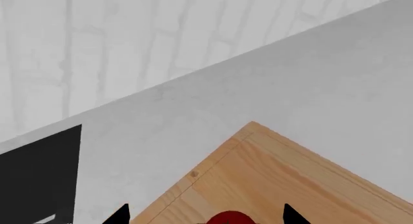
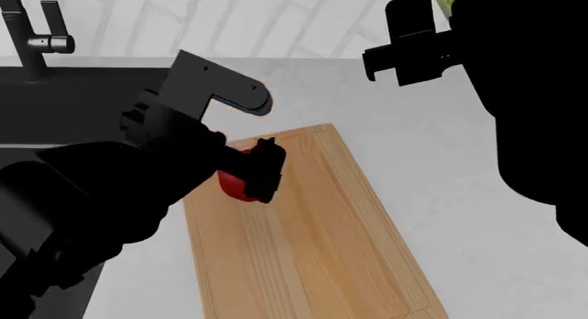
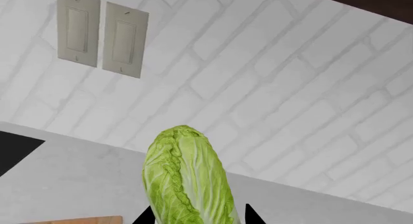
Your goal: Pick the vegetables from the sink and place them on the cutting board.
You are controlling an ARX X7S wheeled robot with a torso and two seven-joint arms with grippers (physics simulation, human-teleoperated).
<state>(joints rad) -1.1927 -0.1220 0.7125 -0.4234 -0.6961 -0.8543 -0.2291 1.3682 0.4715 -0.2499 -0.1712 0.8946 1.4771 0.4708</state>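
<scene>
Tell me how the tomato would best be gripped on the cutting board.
Grip the tomato across its round middle, coming from above: it is smooth and round, and the cutting board blocks access underneath. The left gripper already straddles it this way.

A glossy red is shown by the tomato (image 2: 233,184) at centre left of the head view. Light wood with fine grain lines and a thin edge groove is seen on the cutting board (image 2: 312,243). The napa cabbage (image 3: 185,178) is coloured pale yellow-green with lighter veins. Matte black is worn by the sink (image 2: 55,105) and faucet (image 2: 32,40). The countertop (image 2: 441,181) is pale grey, and the wall (image 3: 277,88) is patterned in white brick, with two beige switch plates (image 3: 100,36) at upper left.
</scene>
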